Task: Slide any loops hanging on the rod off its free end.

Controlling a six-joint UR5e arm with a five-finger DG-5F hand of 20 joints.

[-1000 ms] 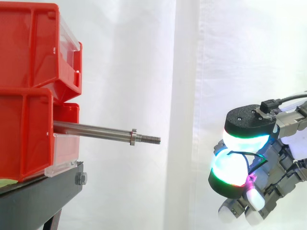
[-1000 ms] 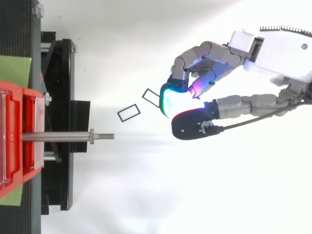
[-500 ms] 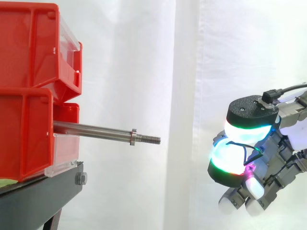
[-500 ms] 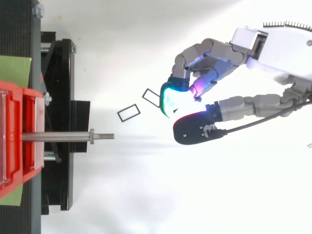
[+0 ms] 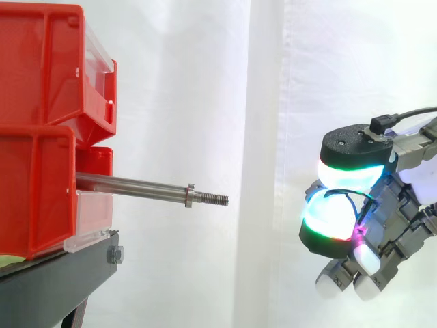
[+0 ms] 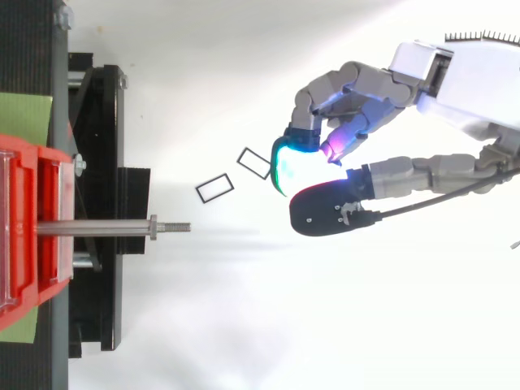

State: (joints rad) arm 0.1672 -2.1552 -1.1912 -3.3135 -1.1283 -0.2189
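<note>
Robot hand [image 6: 461,71] well apart from rod [image 5: 130,184]; cannot tell whether it holds anything

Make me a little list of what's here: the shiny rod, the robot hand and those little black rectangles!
rod: silver metal rod, level, sticking out of the red plastic bins, threaded tip free
loops on rod: none seen
loose loops: two thin black rectangular loops, off the rod, on the white ground near its tip
hand: robot hand, out past the rod's tip, not touching it
base: black stand under the bins
</note>
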